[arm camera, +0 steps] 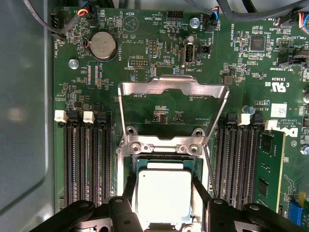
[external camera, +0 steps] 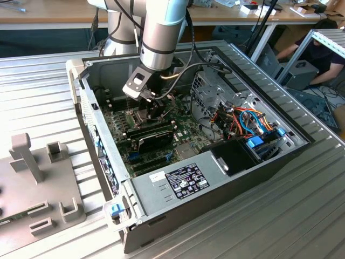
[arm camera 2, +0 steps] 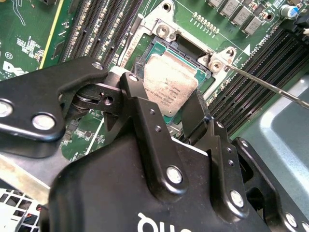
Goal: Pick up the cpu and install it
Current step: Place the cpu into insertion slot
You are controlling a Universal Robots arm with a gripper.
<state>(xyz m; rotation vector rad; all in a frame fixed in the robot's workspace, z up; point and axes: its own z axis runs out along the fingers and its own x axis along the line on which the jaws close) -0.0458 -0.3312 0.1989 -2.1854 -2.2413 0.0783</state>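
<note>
The tool [arm camera: 165, 189] clamps the cpu [arm camera: 163, 195].

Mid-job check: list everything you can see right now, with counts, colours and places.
computer case: one, dark, open, on the table.
motherboard: one, green, inside the computer case.
socket frame: one, silver, swung open on the motherboard.
cpu: one, silver-grey, at the socket frame's hinged end.
coin battery: one, silver, on the motherboard.
power supply: one, grey, in the computer case.
fixture: one, grey, exterior view's left.
person: one, exterior view's upper right.
tool: one, black, closed on the cpu.
</note>
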